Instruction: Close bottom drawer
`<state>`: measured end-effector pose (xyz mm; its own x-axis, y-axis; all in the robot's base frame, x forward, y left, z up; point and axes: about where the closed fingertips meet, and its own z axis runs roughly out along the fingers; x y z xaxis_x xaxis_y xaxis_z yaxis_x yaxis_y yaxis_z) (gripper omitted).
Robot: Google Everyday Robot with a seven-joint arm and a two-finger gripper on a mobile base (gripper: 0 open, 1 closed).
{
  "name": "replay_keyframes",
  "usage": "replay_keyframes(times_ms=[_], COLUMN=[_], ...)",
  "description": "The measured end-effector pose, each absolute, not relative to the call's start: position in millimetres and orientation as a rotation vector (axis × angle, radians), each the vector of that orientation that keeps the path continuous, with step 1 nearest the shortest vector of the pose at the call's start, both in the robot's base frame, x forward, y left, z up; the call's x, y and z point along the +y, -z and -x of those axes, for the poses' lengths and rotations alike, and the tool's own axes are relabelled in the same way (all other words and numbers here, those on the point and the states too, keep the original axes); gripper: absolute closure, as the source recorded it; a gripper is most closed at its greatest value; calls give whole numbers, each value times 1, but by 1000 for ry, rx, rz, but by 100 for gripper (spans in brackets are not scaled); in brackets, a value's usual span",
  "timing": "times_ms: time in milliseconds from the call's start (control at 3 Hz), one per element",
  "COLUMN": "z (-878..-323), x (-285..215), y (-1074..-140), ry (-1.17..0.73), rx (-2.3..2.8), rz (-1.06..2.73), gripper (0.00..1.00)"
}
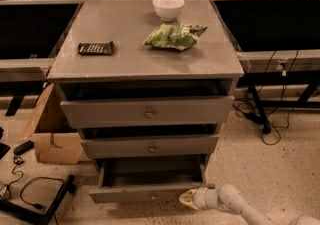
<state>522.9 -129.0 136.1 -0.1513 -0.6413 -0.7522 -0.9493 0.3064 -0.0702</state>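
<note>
- Press the bottom drawer (149,193) on its flat front, lower centre; likely stiff, light, easy-sliding.
- Note gripper (189,199) beside its right end; it is closed.

Smooth, glossy white gripper (189,199) just beside the matt grey bottom drawer (140,194) front; speckled floor (260,169) beneath it.

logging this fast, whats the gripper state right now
Gripper: closed; it sits low by the right end of the open bottom drawer front.
</note>
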Motion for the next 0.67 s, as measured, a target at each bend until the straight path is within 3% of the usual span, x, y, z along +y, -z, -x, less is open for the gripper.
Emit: replay_keyframes(times_ms=[667], z=[-529], x=[-128], y=[-137], ry=[-562], rx=[1868], rz=[1415], gripper=[100])
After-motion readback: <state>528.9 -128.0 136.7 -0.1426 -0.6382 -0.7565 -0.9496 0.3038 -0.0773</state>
